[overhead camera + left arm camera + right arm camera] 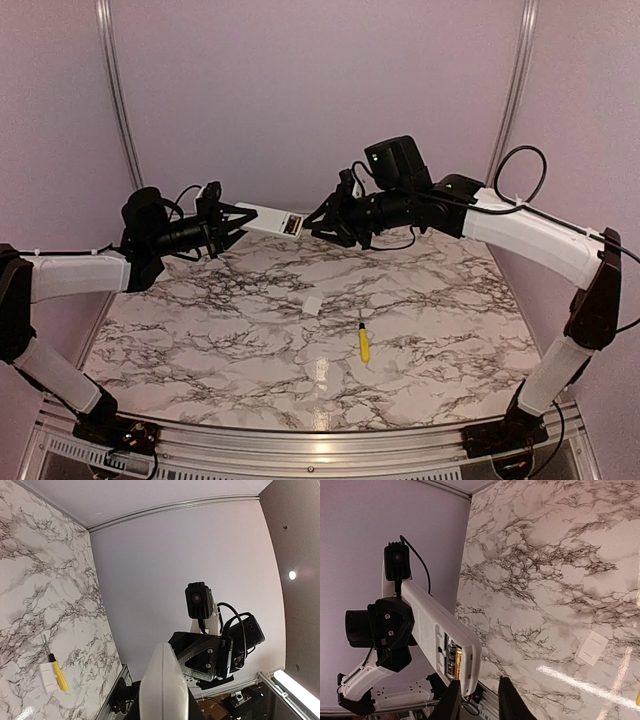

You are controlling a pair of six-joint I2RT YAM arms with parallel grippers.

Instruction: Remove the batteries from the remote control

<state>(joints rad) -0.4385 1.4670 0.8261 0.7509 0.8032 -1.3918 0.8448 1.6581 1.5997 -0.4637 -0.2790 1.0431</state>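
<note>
We see the left claw (230,226) clamped on one end of the flat white plastic remote control (268,218), holding it in the air above the grey-veined marble counter (200,330). At the remote's other end the dark recess lies open, and the two thin, dark and brassy batteries (454,662) sit inside it side by side. The right claw (479,682) has its fingers apart, close to that same end; we cannot tell whether they touch it. On the counter below lie a small white rectangular plastic piece (312,304) and, near it, a yellow-handled screwdriver (363,343).
</note>
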